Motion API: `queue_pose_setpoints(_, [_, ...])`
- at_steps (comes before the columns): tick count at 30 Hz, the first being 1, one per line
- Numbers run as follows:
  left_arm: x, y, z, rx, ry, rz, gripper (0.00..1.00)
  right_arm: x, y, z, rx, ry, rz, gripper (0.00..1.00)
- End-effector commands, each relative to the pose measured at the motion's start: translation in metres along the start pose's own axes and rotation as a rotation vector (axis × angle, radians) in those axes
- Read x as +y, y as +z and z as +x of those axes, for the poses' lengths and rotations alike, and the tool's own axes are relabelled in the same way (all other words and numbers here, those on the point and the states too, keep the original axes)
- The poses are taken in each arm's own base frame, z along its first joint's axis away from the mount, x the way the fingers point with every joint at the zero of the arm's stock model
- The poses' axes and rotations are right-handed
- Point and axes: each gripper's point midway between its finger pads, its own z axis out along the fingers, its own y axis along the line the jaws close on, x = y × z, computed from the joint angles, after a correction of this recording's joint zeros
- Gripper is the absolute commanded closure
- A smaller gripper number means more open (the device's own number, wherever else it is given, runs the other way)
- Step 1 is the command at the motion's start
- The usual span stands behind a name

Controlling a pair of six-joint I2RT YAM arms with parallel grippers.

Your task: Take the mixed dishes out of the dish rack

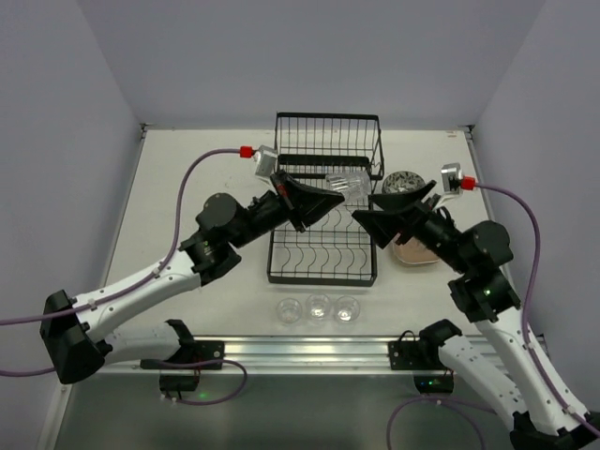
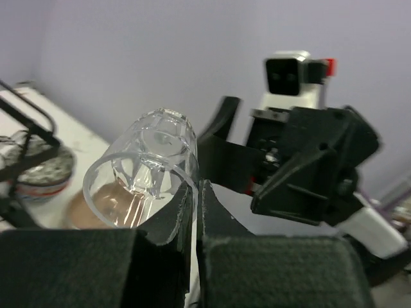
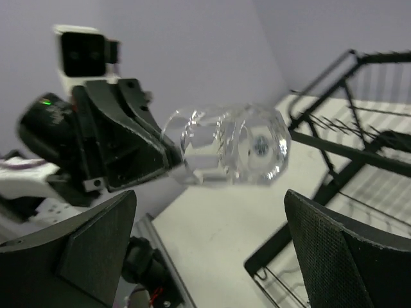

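Centre frame, the glass (image 1: 348,182) lies sideways: left jaws pinch its rim, its base points into wide-open, empty right jaws.

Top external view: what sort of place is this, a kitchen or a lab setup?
Most likely a lab test cell, not a kitchen. Plain lilac walls box in a bare white table, an aluminium mounting rail runs along its near edge, and the dish rack looks like a staged prop.
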Motion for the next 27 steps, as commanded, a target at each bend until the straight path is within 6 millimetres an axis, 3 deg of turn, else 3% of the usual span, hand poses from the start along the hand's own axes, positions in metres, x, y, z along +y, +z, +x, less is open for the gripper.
queue_pose_setpoints(1, [0.049,-0.010,-0.010,0.120,0.278,-0.305,1.00,-0.046,-0.045,0.001,0.007,-0.087,0.369,0.01])
queue_pose_setpoints(2, [0.054,-0.011,-0.007,0.167,0.317,-0.334,1.00,-0.040,-0.064,-0.009,-0.033,-0.118,0.404,0.01])
queue_pose_setpoints(3, [0.071,-0.023,0.011,0.306,0.374,-0.395,1.00,-0.049,-0.087,-0.015,-0.047,-0.135,0.524,0.01])
queue_pose_setpoints(4, [0.072,-0.013,0.006,0.337,0.401,-0.403,1.00,-0.049,-0.103,-0.024,-0.064,-0.187,0.580,0.01])
queue_pose_setpoints(5, [0.069,-0.012,0.016,0.409,0.407,-0.369,1.00,-0.050,-0.121,-0.033,-0.096,-0.212,0.651,0.01])
queue_pose_setpoints(6, [0.076,-0.021,0.034,0.540,0.430,-0.371,1.00,-0.067,-0.149,-0.036,-0.092,-0.232,0.815,0.01])
queue_pose_setpoints(7, [0.069,-0.006,0.040,0.597,0.439,-0.333,1.00,-0.060,-0.163,-0.053,-0.119,-0.277,0.860,0.01])
queue_pose_setpoints(8, [0.072,-0.018,0.059,0.722,0.439,-0.353,1.00,-0.061,-0.174,-0.057,-0.112,-0.294,0.909,0.01])
queue_pose_setpoints(9, [0.084,-0.016,0.084,0.837,0.487,-0.351,1.00,-0.059,-0.185,-0.060,-0.089,-0.304,0.957,0.01])
queue_pose_setpoints(10, [0.077,-0.014,0.099,0.899,0.540,-0.347,1.00,-0.060,-0.194,-0.064,-0.092,-0.316,0.995,0.01])
queue_pose_setpoints(11, [0.066,-0.014,0.097,0.953,0.584,-0.342,1.00,-0.058,-0.197,-0.064,-0.087,-0.316,1.004,0.01])
queue_pose_setpoints(12, [0.068,-0.012,0.125,1.047,0.626,-0.317,1.00,-0.052,-0.204,-0.067,-0.101,-0.314,1.000,0.01])
queue_pose_setpoints(14, [0.059,-0.007,0.131,1.107,0.670,-0.284,1.00,-0.045,-0.211,-0.069,-0.127,-0.308,0.987,0.01])
queue_pose_setpoints(15, [0.060,-0.005,0.153,1.165,0.671,-0.267,1.00,-0.039,-0.218,-0.071,-0.145,-0.305,0.984,0.01])
queue_pose_setpoints(17, [0.049,0.001,0.160,1.200,0.705,-0.221,1.00,-0.037,-0.228,-0.073,-0.156,-0.309,1.004,0.01])
queue_pose_setpoints(18, [0.051,0.002,0.179,1.245,0.735,-0.220,1.00,-0.033,-0.232,-0.075,-0.165,-0.313,1.006,0.01])
queue_pose_setpoints(20, [0.049,0.002,0.196,1.306,0.793,-0.175,1.00,-0.032,-0.237,-0.076,-0.158,-0.321,1.020,0.01])
queue_pose_setpoints(26, [0.017,-0.018,0.272,1.474,1.008,0.026,1.00,-0.031,-0.238,-0.073,-0.133,-0.334,1.014,0.01])
queue_pose_setpoints(27, [0.015,-0.013,0.274,1.460,1.025,0.033,1.00,-0.031,-0.239,-0.073,-0.131,-0.334,1.014,0.01])
